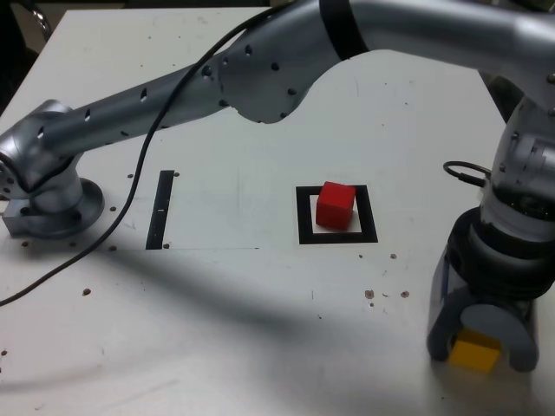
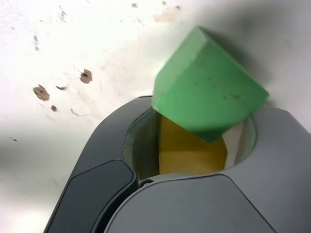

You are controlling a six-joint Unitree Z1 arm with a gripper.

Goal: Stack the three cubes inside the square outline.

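Between the claw's (image 1: 475, 340) jaws sits the yellow cube (image 1: 474, 354).

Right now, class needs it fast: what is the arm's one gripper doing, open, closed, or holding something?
Gripper: jaws around the yellow cube; a firm grip cannot be told.

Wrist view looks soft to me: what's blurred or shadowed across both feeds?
Wrist view: green cube near the lens is soft-edged, yellow cube dim inside the pincer. Exterior view: broad arm shadow across the table; red cube sharp.
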